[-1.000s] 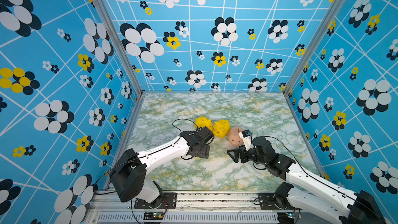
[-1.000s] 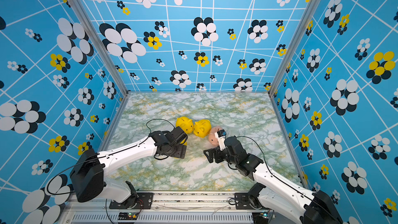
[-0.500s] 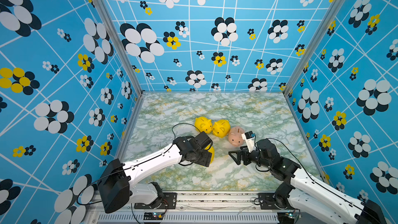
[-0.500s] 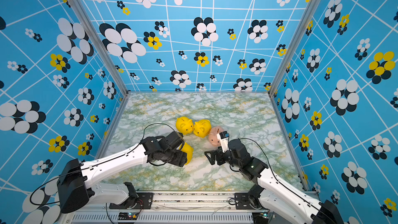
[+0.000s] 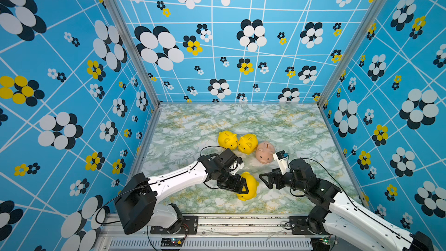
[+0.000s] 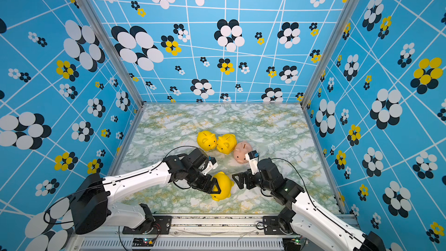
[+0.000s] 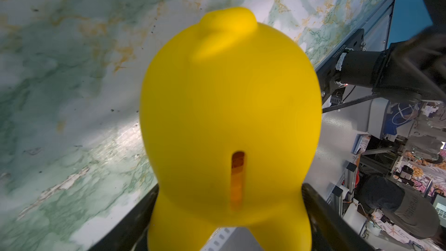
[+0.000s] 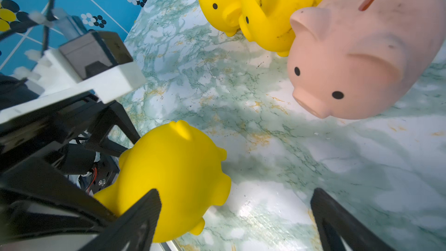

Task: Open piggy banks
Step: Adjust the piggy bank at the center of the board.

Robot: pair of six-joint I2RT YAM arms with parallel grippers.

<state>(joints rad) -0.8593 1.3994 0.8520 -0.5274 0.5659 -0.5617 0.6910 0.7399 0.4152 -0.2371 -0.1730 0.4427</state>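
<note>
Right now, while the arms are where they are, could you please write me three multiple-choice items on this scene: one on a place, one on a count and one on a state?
1. Where does the pink piggy bank stand?
A) in a gripper
B) on the table beside the standing yellow pair
C) against the back wall

2. How many yellow piggy banks are in view?
A) two
B) three
C) four

3. What state is the left gripper in?
A) open and empty
B) out of view
C) shut on a yellow bank

Answers:
1 B: both top views show it on the marbled surface next to the pair.
2 B: there are two standing plus the held yellow piggy bank.
3 C: the left wrist view shows it clamping that bank's sides.
</note>
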